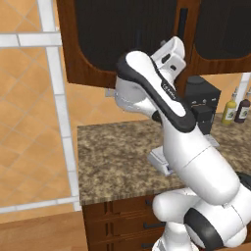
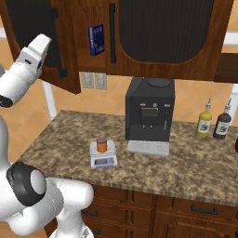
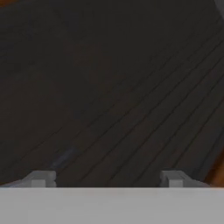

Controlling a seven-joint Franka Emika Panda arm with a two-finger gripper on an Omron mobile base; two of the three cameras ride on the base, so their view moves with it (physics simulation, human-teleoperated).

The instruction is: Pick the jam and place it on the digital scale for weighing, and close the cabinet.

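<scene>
We see the jam (image 2: 102, 144) already on the digital scale (image 2: 103, 158), left of the coffee machine (image 2: 149, 111). Our jaws stand open, empty, against the cabinet (image 2: 51, 42) door's ribbed glass. The door looks stiff and hinged, so we judge a flat push near its free edge best.

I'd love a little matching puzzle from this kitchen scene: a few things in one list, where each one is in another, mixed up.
Things:
1. jam jar
2. coffee machine
3. blue box
4. two bottles

Places:
A. inside the open wall cabinet
B. on the counter, far right
C. on the digital scale
D. on the counter, right of the scale

Pairs: 1-C, 2-D, 3-A, 4-B
</scene>
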